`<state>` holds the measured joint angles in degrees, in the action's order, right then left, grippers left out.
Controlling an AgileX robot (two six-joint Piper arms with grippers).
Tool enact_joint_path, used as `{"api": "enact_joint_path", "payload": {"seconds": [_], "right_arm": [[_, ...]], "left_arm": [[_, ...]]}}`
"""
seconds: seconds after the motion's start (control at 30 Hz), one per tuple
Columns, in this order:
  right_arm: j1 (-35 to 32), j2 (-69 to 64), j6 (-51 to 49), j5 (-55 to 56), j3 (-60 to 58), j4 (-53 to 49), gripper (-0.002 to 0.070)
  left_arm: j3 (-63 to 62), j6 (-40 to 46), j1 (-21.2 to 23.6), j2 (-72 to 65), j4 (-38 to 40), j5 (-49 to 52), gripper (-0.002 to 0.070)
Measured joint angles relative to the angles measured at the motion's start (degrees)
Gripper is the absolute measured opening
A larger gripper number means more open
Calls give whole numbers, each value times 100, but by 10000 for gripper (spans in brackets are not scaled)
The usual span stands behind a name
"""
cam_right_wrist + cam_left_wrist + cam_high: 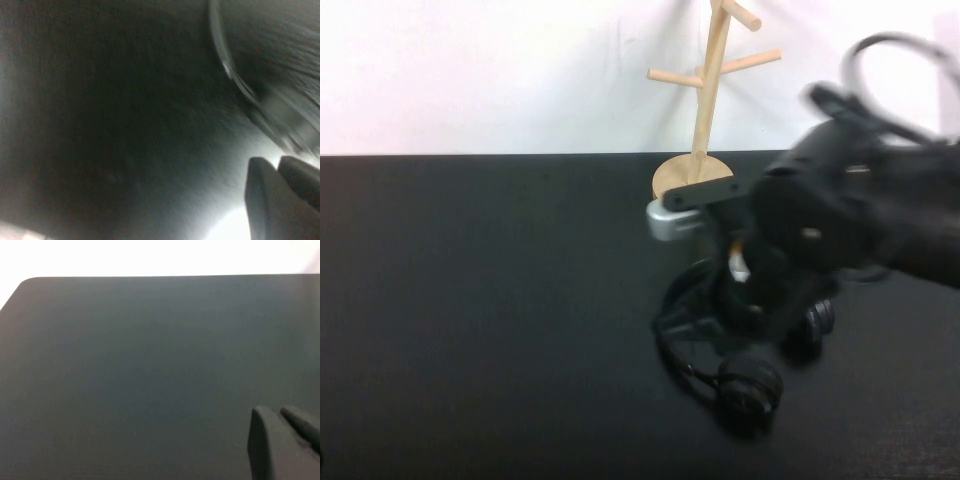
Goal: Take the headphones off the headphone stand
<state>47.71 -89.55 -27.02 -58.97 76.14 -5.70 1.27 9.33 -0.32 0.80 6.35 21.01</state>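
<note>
The black headphones (750, 388) lie on the black table in front of the headphone stand (708, 90), whose wooden pegs are bare. One ear cup faces the near edge. The other ear cup (815, 322) sits further right, and the thin headband curves to the left. My right arm (840, 210) hangs blurred just above them with its gripper showing over the headband in the high view. In the right wrist view my right gripper (275, 160) is shut with nothing between its fingers, and the headband (227, 67) arcs past just beyond the tips. My left gripper (277, 410) is shut over bare table, outside the high view.
The stand's round wooden base (678, 176) sits at the table's far edge, close behind the right arm's wrist. A white wall runs behind the table. Black table surface (480, 320) stretches to the left of the headphones.
</note>
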Motion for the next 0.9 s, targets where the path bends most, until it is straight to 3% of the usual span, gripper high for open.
{"api": "enact_joint_path", "payload": {"seconds": [0.2, 0.47, 0.67, 0.9], "right_arm": [[239, 868, 44, -1607, -21, -457, -7], [239, 1659, 285, -1602, -48, -453, -7], [217, 1778, 325, -1593, 2, -1177, -7], [144, 1852, 1367, -1408, -122, -1221, -6]], "left_arm": [[0, 0, 0, 0, 0, 0, 0], [0, 0, 0, 0, 0, 0, 0], [0, 0, 0, 0, 0, 0, 0], [0, 0, 0, 0, 0, 0, 0]]}}
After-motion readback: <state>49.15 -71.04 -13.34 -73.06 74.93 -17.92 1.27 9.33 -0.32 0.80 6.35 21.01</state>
